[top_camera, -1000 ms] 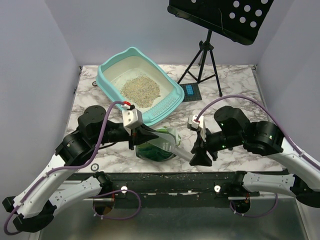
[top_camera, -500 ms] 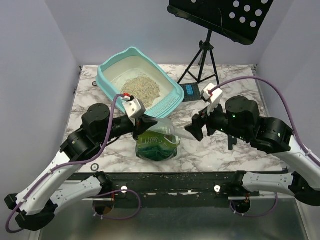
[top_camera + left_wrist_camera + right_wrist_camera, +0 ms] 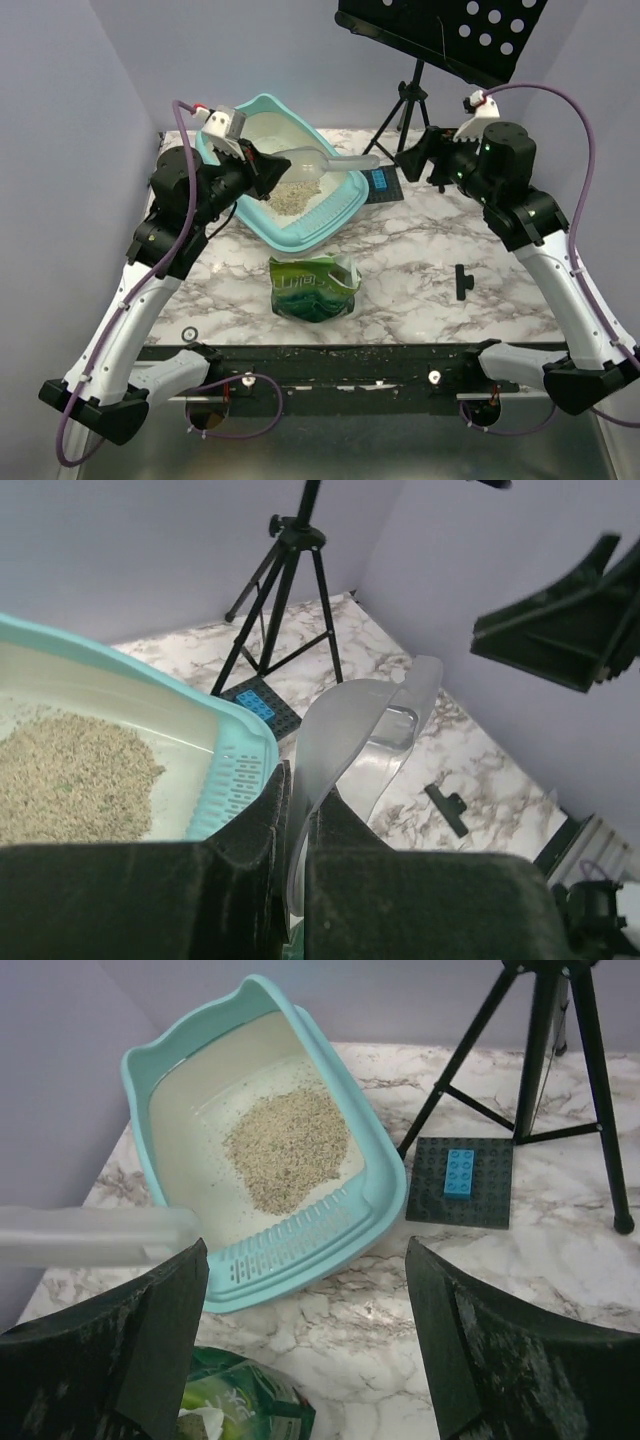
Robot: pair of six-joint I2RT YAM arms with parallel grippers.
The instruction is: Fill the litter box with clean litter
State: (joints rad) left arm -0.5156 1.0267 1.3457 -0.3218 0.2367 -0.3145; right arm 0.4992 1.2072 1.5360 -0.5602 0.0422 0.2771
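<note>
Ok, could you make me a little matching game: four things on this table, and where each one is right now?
Things:
1 scoop
2 clean litter
3 green bag
4 blue brick

Places:
A on a black plate beside the tripod
B clamped in the left jaws
C piled inside the litter box
D lying on the marble table, on the arms' side of the litter box

Pairs: 1-B, 2-C, 3-D, 4-A
</note>
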